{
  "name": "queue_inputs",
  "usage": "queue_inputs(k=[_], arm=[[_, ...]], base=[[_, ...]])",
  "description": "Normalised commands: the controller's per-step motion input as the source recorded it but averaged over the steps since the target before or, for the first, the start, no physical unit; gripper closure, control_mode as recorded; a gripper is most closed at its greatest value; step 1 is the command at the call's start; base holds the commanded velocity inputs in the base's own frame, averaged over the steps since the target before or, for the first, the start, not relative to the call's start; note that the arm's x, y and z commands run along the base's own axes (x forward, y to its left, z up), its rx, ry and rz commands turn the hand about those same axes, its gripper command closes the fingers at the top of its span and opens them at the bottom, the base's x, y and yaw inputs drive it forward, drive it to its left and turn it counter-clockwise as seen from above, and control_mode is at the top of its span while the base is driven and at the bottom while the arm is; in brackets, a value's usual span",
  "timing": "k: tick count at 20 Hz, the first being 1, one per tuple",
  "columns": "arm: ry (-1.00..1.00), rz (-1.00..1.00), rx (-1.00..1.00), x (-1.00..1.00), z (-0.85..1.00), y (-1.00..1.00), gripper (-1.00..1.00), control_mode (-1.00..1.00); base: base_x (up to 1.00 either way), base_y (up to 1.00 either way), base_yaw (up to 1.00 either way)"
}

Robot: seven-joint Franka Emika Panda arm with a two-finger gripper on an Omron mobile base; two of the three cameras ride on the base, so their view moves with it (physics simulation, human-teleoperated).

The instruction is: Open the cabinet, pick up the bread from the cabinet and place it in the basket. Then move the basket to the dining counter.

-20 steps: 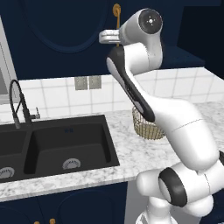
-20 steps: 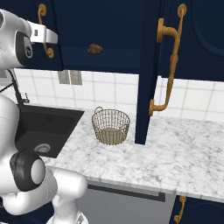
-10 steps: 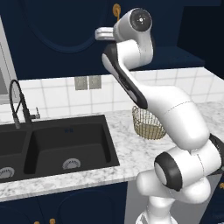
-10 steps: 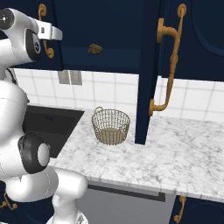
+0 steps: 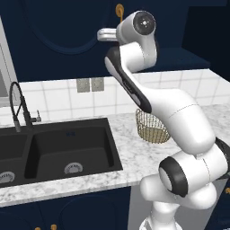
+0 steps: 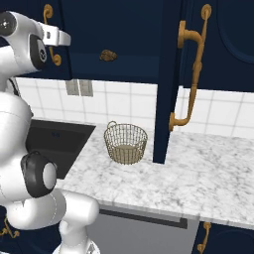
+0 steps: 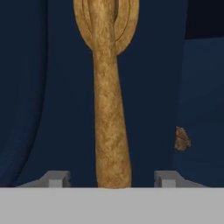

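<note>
hand view: tool (image 7: 111,179) straddles brass handle (image 7: 109,109); right base view: basket (image 6: 125,143).

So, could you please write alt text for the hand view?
A brass door handle runs upright between the two pincer tips, which stand apart on either side of it. Behind is the navy cabinet door; a piece of bread shows at right.

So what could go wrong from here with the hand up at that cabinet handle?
1. The hand straddles the brass handle with jaws apart; closing off-centre could let it slip.
2. The right door already hangs open above the basket; the arm might hit either reaching for the bread.
</note>
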Motion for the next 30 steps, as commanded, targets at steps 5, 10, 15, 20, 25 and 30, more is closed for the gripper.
queue_inputs(k=[5,10,15,20,25,30], arm=[[-0.14,-0.01,-0.01,0.09,0.00,0.19,1.00,-1.00],[-0.08,-0.04,-0.01,-0.61,0.08,0.28,1.00,-1.00],[0.07,-0.08,0.00,-1.00,0.52,0.18,1.00,-1.00],[0.03,-0.09,0.01,-1.00,0.43,0.23,1.00,-1.00],[0.00,-0.09,0.01,-1.00,0.25,0.43,1.00,-1.00],[0.00,-0.08,0.00,-1.00,0.11,0.74,1.00,-1.00]], base=[[0.00,0.00,0.00],[0.00,0.00,0.00],[0.00,0.00,0.00],[0.00,0.00,0.00],[0.00,0.00,0.00],[0.00,0.00,0.00]])
